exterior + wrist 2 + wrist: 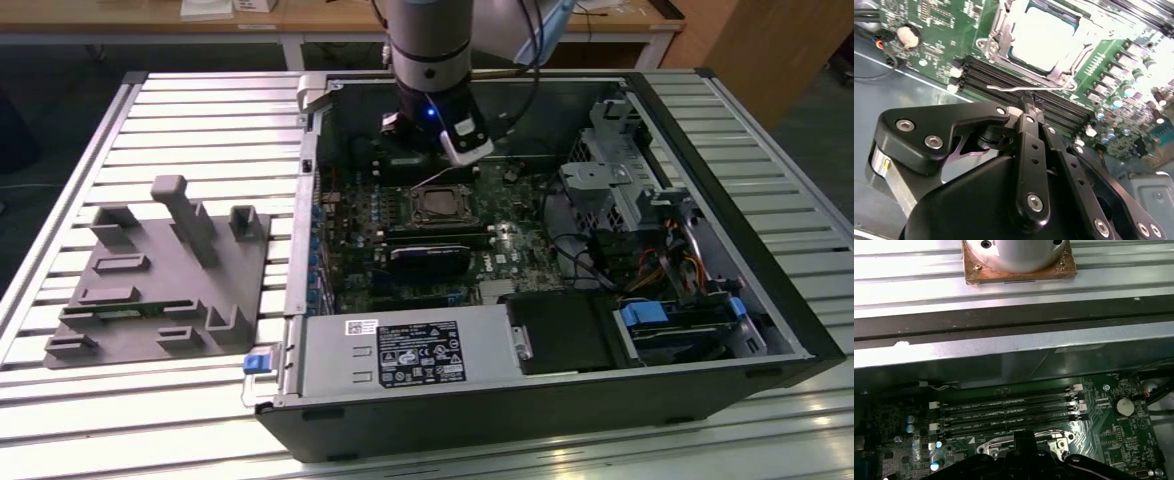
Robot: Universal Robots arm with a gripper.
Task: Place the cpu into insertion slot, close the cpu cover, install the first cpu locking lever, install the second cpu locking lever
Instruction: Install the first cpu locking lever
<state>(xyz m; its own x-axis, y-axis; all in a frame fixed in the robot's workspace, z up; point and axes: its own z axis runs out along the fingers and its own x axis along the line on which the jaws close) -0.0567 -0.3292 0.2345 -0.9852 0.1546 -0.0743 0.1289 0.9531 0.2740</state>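
Robotics lab or workshop, slatted aluminium bench (200, 110) carried an opened computer case (534, 412), grey fixture block (160, 290) at nine o'clock, wooden desks (334, 20) stood at twelve.

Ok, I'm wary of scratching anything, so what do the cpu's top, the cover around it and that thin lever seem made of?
The cpu top looks like bare metal: smooth, silver-grey, glaring under the light. The cpu cover seems to be stamped sheet metal, silvery with thin bent edges. The locking lever looks like bent steel wire, thin and bright; the exact alloy can't be told.
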